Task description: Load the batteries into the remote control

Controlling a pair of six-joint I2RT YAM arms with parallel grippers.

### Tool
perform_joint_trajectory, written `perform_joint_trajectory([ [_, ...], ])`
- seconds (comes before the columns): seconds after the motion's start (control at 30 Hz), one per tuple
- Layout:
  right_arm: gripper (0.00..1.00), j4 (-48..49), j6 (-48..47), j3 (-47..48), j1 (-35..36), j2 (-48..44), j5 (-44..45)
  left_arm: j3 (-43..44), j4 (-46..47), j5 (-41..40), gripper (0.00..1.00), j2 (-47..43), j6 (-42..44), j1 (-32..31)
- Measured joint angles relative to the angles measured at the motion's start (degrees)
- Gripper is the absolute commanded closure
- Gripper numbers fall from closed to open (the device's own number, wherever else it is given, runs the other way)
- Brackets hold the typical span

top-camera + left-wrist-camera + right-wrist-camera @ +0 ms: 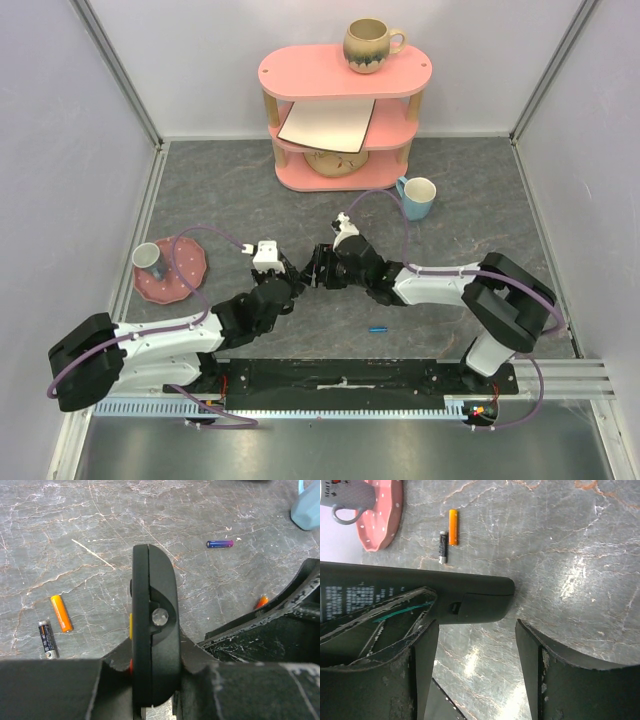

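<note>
left gripper (152,682) pinched remote control (152,605) edge-up | right gripper (475,635) spread at its end | purple battery (220,543) lay loose nearby

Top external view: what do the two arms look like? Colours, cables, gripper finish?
The left arm and right arm: white link shells, black joint housings, thin purple cables looping along each. Both sit on a black base rail. The left gripper and right gripper are matte black with whitish scuffs on the fingers; one left finger bears a teal streak.
</note>
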Motion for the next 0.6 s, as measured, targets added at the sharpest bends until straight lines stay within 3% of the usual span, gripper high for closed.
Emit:
perform_joint_trajectory([
  [0.6, 0.31, 2.91, 6.73, -0.81, -0.87, 2.73, 0.66, 0.90, -1.29, -0.70, 0.98, 0.83, -0.44, -0.07],
])
